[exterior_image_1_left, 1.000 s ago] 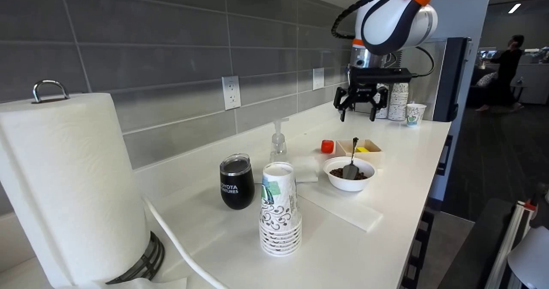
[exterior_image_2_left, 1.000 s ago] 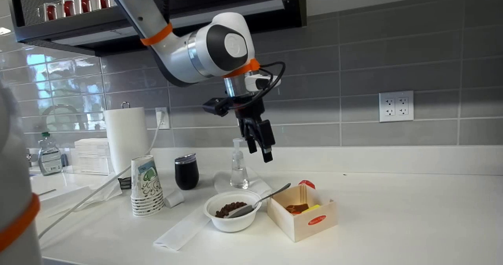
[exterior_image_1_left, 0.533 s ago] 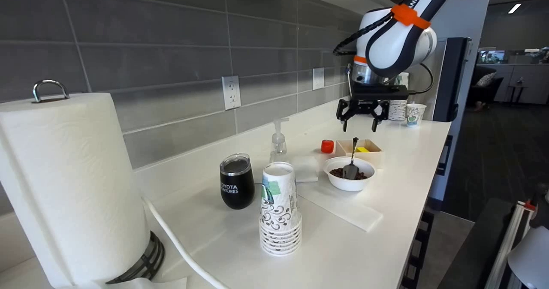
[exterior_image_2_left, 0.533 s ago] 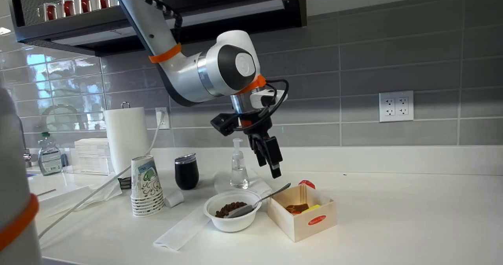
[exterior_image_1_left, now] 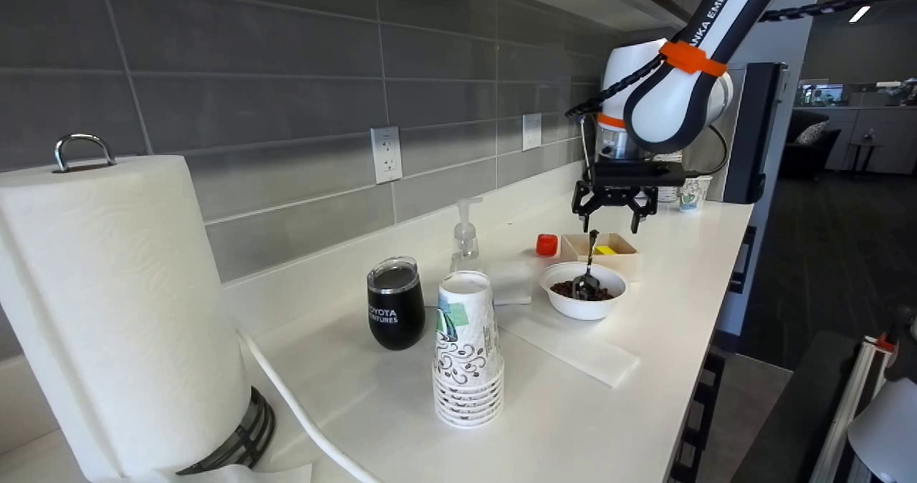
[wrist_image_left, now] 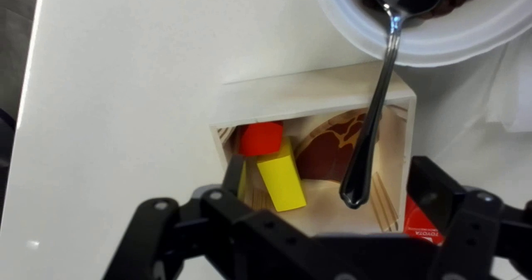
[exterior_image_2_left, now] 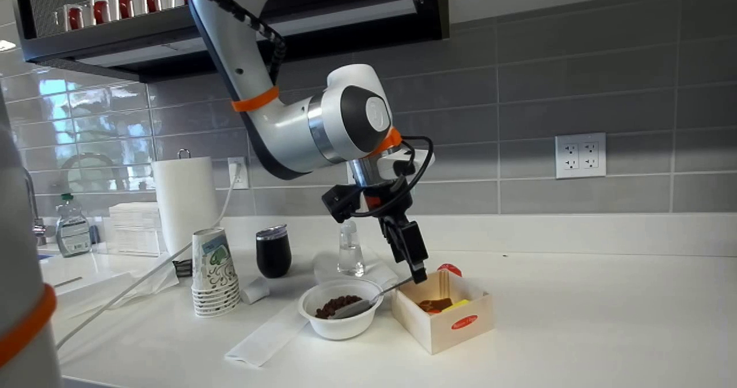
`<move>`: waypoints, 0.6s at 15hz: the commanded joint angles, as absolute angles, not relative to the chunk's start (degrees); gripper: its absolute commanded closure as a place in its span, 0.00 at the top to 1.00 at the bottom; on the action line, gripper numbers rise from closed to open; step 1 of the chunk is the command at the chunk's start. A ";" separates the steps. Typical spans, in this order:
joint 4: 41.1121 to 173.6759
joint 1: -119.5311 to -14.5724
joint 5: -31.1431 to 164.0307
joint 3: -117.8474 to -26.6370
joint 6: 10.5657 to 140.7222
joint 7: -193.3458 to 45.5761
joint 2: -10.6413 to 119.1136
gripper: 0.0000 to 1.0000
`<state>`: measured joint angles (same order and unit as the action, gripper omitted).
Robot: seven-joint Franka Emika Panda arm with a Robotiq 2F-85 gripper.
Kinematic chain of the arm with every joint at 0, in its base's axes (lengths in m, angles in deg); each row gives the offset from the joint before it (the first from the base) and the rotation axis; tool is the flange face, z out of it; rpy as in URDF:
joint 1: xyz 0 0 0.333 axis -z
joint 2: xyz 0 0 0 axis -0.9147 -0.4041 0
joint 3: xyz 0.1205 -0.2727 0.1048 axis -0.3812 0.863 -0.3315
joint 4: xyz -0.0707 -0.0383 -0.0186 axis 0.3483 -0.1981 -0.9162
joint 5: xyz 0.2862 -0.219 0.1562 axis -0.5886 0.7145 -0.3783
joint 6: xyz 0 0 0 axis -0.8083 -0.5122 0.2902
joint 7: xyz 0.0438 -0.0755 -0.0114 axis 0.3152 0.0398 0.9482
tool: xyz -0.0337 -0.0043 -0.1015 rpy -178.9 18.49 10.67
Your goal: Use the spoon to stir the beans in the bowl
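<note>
A dark metal spoon [wrist_image_left: 385, 78] rests in the white bowl [exterior_image_2_left: 342, 330], its handle leaning over the rim toward the wooden box. Its head [exterior_image_2_left: 354, 308] lies on the dark brown beans [exterior_image_2_left: 335, 304]. In an exterior view, the bowl [exterior_image_1_left: 582, 312], beans [exterior_image_1_left: 562, 289] and spoon [exterior_image_1_left: 589, 262] also show. My gripper [exterior_image_1_left: 611, 227] is open and empty above the handle end. In the wrist view, the handle end lies between my two spread fingers [wrist_image_left: 326, 170], nearer the right one. In an exterior view, my fingertips [exterior_image_2_left: 419, 276] overlap the handle end; contact cannot be told.
A wooden box [exterior_image_2_left: 429, 333] holding red and yellow pieces stands beside the bowl, under my gripper. A red object [exterior_image_1_left: 546, 245], soap bottle [exterior_image_2_left: 351, 255], black tumbler [exterior_image_2_left: 273, 253], stacked paper cups [exterior_image_2_left: 216, 276] and paper towel roll [exterior_image_2_left: 185, 204] stand around. A napkin [exterior_image_1_left: 573, 347] lies by the bowl.
My gripper has come down toward the spoon's handle end and stays open. In an exterior view it has also shifted slightly to the right. The spoon, bowl and beans have not moved.
</note>
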<state>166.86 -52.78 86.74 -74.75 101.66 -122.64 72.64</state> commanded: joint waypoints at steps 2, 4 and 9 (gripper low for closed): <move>166.47 -54.31 90.26 -71.94 104.06 -127.17 69.80 1.00; 166.37 -55.09 90.57 -71.06 104.61 -127.86 69.11 1.00; 165.32 -57.10 91.29 -69.39 105.65 -129.80 67.65 1.00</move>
